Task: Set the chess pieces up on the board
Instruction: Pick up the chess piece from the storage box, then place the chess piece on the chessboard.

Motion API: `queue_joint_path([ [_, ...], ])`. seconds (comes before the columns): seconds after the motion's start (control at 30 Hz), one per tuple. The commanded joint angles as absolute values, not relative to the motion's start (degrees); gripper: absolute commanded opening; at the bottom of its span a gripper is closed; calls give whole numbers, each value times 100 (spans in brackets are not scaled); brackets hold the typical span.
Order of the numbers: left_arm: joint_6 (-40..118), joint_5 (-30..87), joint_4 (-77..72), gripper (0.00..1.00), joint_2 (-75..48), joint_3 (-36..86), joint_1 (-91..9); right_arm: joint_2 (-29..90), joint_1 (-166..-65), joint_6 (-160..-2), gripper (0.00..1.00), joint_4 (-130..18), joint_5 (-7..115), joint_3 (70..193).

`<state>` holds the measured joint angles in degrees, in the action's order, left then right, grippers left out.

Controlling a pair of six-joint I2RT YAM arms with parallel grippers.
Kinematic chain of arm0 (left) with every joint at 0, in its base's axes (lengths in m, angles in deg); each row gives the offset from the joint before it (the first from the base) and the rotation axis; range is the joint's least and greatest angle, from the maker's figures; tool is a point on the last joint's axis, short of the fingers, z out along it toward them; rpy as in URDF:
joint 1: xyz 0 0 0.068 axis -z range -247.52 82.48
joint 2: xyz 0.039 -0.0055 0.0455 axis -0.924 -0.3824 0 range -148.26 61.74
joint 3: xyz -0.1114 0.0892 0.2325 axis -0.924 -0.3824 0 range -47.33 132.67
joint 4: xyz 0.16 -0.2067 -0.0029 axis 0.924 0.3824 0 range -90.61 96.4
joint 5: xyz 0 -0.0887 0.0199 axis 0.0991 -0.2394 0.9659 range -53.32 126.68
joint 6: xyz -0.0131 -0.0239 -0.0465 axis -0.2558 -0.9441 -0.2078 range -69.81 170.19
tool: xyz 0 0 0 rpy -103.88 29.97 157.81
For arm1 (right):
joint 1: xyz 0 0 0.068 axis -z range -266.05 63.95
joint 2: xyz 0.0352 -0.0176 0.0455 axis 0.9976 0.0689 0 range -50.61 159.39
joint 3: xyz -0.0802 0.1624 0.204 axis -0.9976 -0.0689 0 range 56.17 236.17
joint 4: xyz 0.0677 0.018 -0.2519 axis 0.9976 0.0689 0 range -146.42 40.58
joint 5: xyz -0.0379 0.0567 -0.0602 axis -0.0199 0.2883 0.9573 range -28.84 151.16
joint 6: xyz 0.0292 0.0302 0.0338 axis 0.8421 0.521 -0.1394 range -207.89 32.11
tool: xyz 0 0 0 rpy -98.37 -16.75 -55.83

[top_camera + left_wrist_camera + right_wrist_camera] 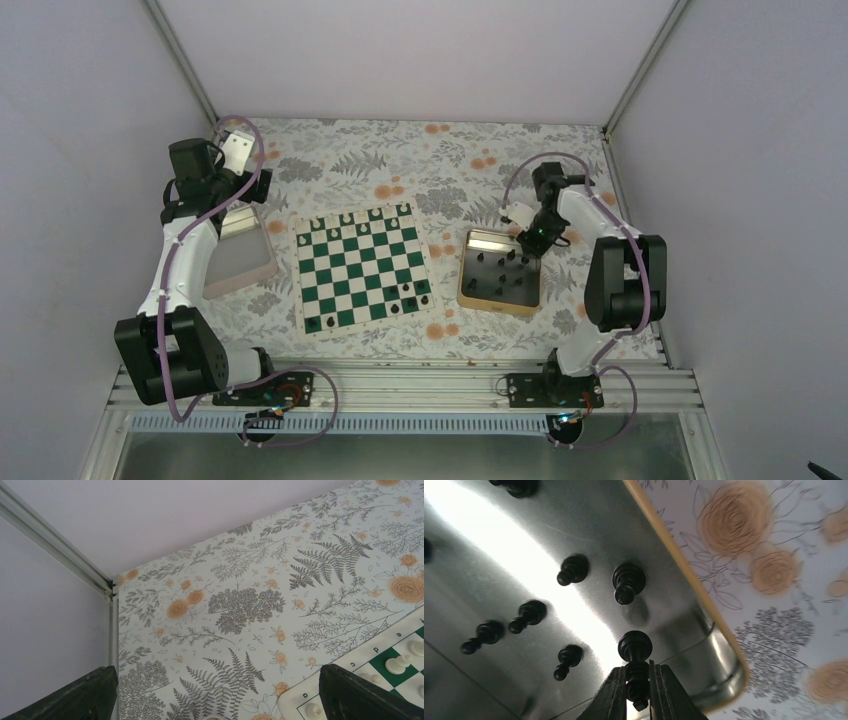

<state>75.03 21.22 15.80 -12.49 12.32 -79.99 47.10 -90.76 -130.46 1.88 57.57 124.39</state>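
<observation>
A flower-printed table [400,150] fills the booth. At its centre lies the board [362,268], green and white, with white figures lined along its far edge and a few black ones on its near squares. To the board's right sits a gold tray [497,304] holding the loose black chess pieces [505,270]; to its left, under the left arm, is a pinkish-rimmed tray [245,262].

The right pincer [528,240] is down at the far end of the gold tray. Its wrist camera shows the jaws drawn narrow onto a single black piece [635,652], one finger on each side of the slim body and the round end poking out beyond the tips. The catch sits close to the tray's rounded corner, with another figure [628,582] just beside it.

The step in hand looks like lifting that piece out for the board. It probably wants a straight rise, clear of the tray wall and the neighbour, before any swing left. The grip seems slight, so a slow carry and an upright set-down, centred on a free square, would suit. A sideways drag could topple pieces already placed.

The left pincer [216,672] hangs over the table's far left with its jaws wide, holding and touching nothing, the board's corner just beside it.
</observation>
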Motion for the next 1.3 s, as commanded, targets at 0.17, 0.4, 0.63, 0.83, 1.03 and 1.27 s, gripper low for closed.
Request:
queue_joint_path([
  [0.17, 7524, 2075, 1597, 100, -1258, 1233, -8026, 4274, -10453, -12724, 4, 1186, 5633, 13904],
  [0.4, 7524, 2141, 1584, 100, -1231, 1220, -8024, 5020, -12022, -12514, 4, 1246, 5530, 14978],
  [0.63, 7532, 2147, 1583, 100, -1302, 1234, -8026, 5626, -13405, -12391, 4, 1038, 5362, 15351],
  [0.83, 7533, 2173, 1574, 100, -1329, 1243, -8024, 5831, -14209, -12276, 4, 832, 5204, 15314],
  [1.03, 7532, 2174, 1565, 100, -1349, 1218, -8026, 6007, -14682, -12163, 4, 547, 5230, 15157],
  [1.27, 7533, 2154, 1587, 100, -1350, 1254, -8025, 6332, -14869, -12108, 4, 222, 5458, 15058],
])
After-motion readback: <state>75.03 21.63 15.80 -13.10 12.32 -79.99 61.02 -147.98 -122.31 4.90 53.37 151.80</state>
